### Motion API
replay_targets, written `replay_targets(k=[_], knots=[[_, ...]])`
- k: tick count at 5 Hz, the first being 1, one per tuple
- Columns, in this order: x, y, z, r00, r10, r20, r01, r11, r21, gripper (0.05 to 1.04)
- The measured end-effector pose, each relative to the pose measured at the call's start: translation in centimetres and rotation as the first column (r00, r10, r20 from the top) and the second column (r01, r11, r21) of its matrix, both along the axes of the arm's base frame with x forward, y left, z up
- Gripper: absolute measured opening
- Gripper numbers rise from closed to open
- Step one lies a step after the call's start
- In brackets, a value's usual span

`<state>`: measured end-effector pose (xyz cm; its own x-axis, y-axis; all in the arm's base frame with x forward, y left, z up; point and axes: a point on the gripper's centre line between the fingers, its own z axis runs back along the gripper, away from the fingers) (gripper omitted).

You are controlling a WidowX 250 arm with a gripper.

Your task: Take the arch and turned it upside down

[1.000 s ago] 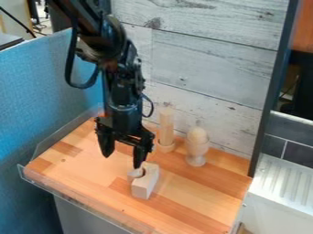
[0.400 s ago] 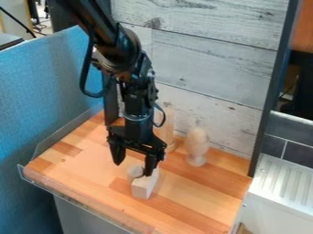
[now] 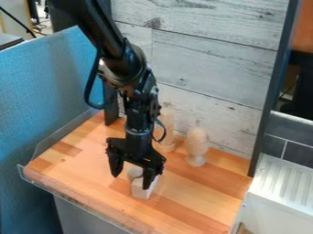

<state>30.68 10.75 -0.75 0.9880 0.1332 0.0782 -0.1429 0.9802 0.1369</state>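
My gripper (image 3: 131,180) hangs over the front middle of the wooden board, its two fingers spread apart. The pale wooden arch (image 3: 141,191) lies on the board between and just beyond the fingers, partly covered by the right finger. Its curved notch is hidden for the most part, and a small rounded pale part (image 3: 135,172) shows in the gap between the fingers. Whether the right finger touches the arch, I cannot tell.
Behind and right of the gripper stand a wooden cylinder in a round base (image 3: 166,145) and an egg-shaped piece in a cup (image 3: 196,146). A clear rim (image 3: 85,204) edges the board's front; a plank wall (image 3: 207,68) rises behind.
The gripper has moved right and down toward the arch, its right finger now in front of it. The fingers have stayed apart, and the arch has not visibly moved.
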Motion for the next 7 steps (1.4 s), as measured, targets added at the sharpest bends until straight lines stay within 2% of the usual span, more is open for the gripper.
replay_targets(k=[3,4,5,6,7], knots=[[0.1,-1.1,-1.6,1.0,0.015,-0.015,-0.015,1.0,0.006,1.001],[0.5,-1.1,-1.5,1.0,0.02,-0.003,-0.02,1.0,0.008,1.001],[0.4,-1.0,-2.3,1.0,0.018,-0.024,-0.018,1.0,0.016,1.001],[0.8,-0.7,-2.1,1.0,0.013,-0.015,-0.013,1.0,0.028,0.993],[0.5,-0.8,-2.7,0.999,0.014,-0.034,-0.014,1.0,0.023,0.918]])
